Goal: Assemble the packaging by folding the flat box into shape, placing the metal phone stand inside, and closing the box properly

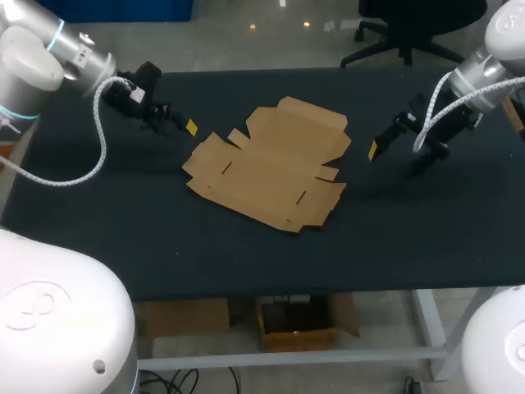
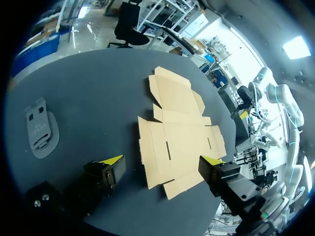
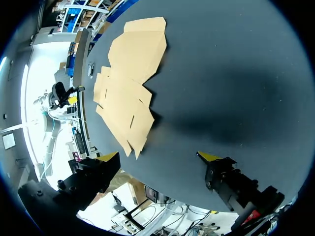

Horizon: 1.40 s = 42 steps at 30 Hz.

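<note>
Flat brown cardboard box blank [image 1: 271, 168] [image 2: 179, 142] [image 3: 128, 93]: where does it lie?

Unfolded and spread on the dark table [image 1: 123, 246], about midway across it, with flaps out on every side. The head view shows its whole notched outline.

What room is there round its edges?

Bare table runs all round the box. The widest strips lie off the box's left and right sides. The strip beyond its far flap looks narrower in the head view.

And the hands?

The left hand [image 1: 184, 123] [image 2: 162, 160] hangs off the box's left side, near the far-left flap but apart from it. Its fingers are spread wide and hold nothing. In its wrist view the box's nearest edge shows between the two yellow tips. The right hand [image 1: 376, 148] [image 3: 159, 156] hangs off the box's right side, a little farther out. It is likewise spread and empty, with a band of bare table between it and the right-hand flaps.

The stand?

The grey metal phone stand [image 2: 40, 129] lies flat on the table off the box's left side, well apart from it and out past the left hand's outer finger. I find it in the left wrist view.
</note>
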Motion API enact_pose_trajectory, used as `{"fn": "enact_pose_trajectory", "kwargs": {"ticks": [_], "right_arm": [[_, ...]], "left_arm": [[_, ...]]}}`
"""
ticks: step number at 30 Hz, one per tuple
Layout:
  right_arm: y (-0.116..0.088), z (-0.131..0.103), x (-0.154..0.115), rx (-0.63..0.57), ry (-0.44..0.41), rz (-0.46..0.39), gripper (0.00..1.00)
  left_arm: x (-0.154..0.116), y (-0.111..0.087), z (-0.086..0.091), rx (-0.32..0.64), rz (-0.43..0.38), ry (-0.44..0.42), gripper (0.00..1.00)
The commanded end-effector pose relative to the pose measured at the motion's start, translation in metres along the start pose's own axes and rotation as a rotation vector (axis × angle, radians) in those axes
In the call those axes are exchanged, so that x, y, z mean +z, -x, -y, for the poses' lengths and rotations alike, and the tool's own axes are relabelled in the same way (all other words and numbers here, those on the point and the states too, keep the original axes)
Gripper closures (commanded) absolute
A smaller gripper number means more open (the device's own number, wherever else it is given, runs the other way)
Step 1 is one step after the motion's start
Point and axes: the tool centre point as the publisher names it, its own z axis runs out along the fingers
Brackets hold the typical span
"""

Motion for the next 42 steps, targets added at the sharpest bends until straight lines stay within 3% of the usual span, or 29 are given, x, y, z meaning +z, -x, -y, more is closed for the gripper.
{"fn": "enact_pose_trajectory", "kwargs": {"ticks": [1,6,8,18,26,36,39,40,42], "right_arm": [[0.000,-0.001,-0.001,0.000,-0.006,-0.001,0.00],[0.000,-0.008,0.001,0.005,0.003,-0.009,0.00],[0.000,-0.014,0.005,-0.017,-0.004,-0.063,0.00],[0.007,0.000,0.019,-0.016,0.086,-0.041,0.00],[0.007,0.010,0.018,-0.022,0.159,-0.003,0.00],[0.012,0.014,0.021,-0.026,0.165,0.001,0.00],[0.013,0.014,0.023,-0.023,0.160,-0.003,0.00],[0.014,0.014,0.023,-0.022,0.157,-0.005,0.00],[0.016,0.013,0.024,-0.020,0.154,-0.010,0.00]], "left_arm": [[-0.001,0.002,0.004,-0.001,-0.004,0.180,0.00],[-0.001,0.002,0.004,-0.001,-0.004,0.180,0.00],[0.003,0.004,0.005,-0.003,-0.006,0.179,0.00],[0.023,0.031,0.005,-0.073,-0.042,0.188,0.00],[0.036,0.032,0.002,-0.075,-0.056,0.219,0.00],[0.055,0.034,-0.004,-0.074,-0.108,0.256,0.00],[0.062,0.034,-0.007,-0.075,-0.112,0.268,0.10],[0.063,0.034,-0.008,-0.076,-0.113,0.268,0.20],[0.066,0.034,-0.010,-0.084,-0.116,0.265,0.51]]}}
